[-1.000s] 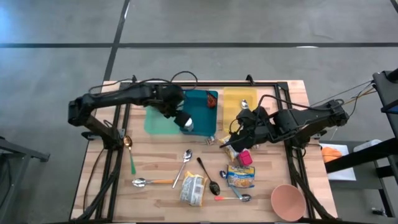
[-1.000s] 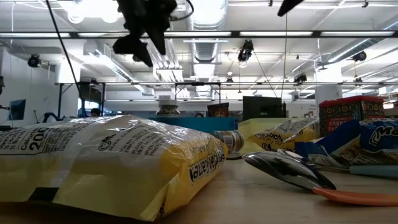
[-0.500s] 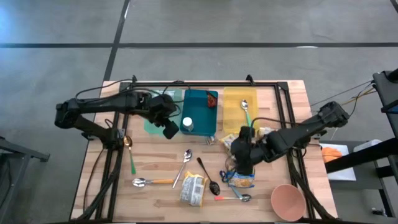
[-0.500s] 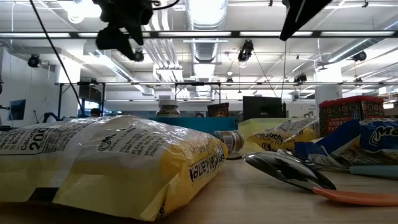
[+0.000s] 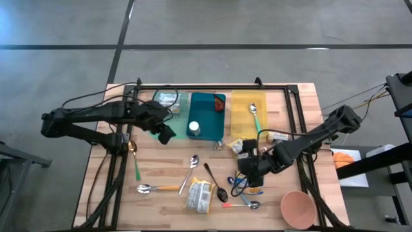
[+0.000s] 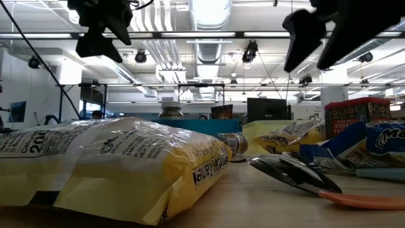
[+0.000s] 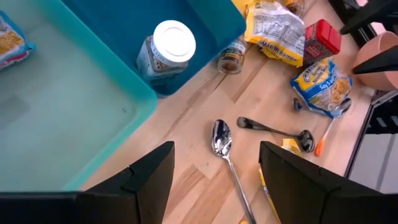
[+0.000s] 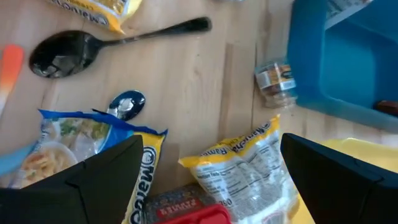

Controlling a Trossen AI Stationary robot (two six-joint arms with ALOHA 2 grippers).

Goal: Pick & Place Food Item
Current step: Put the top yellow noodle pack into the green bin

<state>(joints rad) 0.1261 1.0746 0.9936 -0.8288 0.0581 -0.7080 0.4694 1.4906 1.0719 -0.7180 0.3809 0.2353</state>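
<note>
My left gripper [image 5: 165,134] [image 7: 216,149] hangs open over the near right corner of the pale green tray [image 7: 62,124], nothing between its fingers. A white-lidded jar [image 5: 194,128] [image 7: 166,53] stands in the teal bin [image 5: 209,103] beside it. My right gripper [image 5: 246,173] [image 8: 211,143] is open and tipped down over a cluster of food packs lying on the table: a blue-and-yellow noodle packet [image 8: 93,155], a red box [image 8: 186,208] and a yellow packet [image 8: 242,165]. A yellow bag [image 5: 199,195] lies near the front edge.
A small jar [image 8: 275,79] lies beside the bin. A black spoon [image 8: 93,46] and metal spoons [image 5: 191,169] are scattered mid-table. A pink bowl [image 5: 298,207] sits front right, and a yellow tray [image 5: 248,103] holds a green-handled spoon. A packet [image 5: 167,98] lies in the green tray.
My left gripper has drawn back from the teal bin toward the table's left edge, still open; the jar stays in the bin. My right gripper has sunk toward the near edge over the food packs, rolling about its own axis, and stays open.
</note>
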